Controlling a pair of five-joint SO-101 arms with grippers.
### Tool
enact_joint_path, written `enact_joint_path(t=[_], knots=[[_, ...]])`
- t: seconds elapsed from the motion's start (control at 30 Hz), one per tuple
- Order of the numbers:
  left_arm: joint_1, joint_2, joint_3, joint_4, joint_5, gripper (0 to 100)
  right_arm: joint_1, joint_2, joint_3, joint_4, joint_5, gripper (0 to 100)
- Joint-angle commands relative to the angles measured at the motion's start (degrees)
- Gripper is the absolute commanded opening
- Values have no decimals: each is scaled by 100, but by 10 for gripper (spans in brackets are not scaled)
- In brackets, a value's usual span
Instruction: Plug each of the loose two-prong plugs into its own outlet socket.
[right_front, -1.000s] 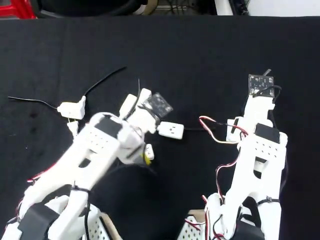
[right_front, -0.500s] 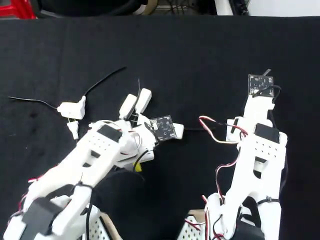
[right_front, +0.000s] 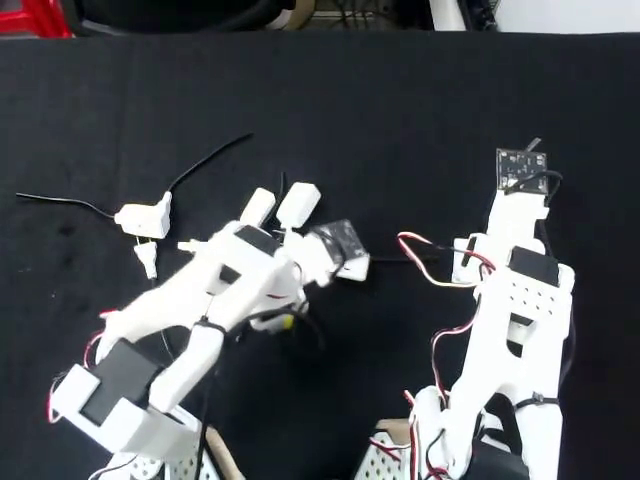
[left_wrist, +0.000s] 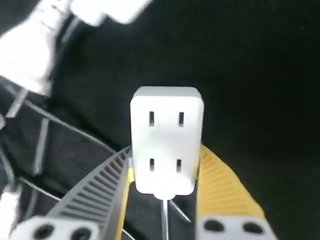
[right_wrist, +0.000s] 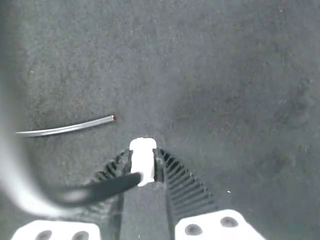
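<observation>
White outlet block (left_wrist: 166, 140) is sitting clamped in your left gripper (left_wrist: 165, 172), near the middle of the black table (right_front: 420, 100), and all its slots are showing bare. Your right gripper (right_wrist: 143, 167) is pinching a small white plug (right_wrist: 142, 149) with a dark cord. Other loose plugs (right_front: 143, 217) are lying beside the left arm, so I'm judging that every insertion is waiting to be done.

White parts on black cloth

The outlet block (left_wrist: 166, 135) was white with dark slots. The left gripper (left_wrist: 165, 152) had one ribbed grey finger (left_wrist: 95, 192) and one ribbed yellow finger (left_wrist: 222, 185). The table cloth (right_front: 420, 90) was plain black, the left arm (right_front: 200, 295) and right arm (right_front: 520, 300) were white, the plug (right_wrist: 143, 160) was white, and the loose cord (right_front: 210, 160) was black.
</observation>
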Motion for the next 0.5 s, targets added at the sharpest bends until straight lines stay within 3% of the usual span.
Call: enact_joint_path(t=[0.0, 0.3, 0.47], knots=[[453, -114, -259, 273, 369, 59, -88, -127, -48, -123, 0, 12], [470, -132, -409, -185, 2549, 62, -88, -127, -48, -123, 0, 12], [321, -132, -409, -352, 3156, 62, -79, -119, -40, -229, 0, 12]])
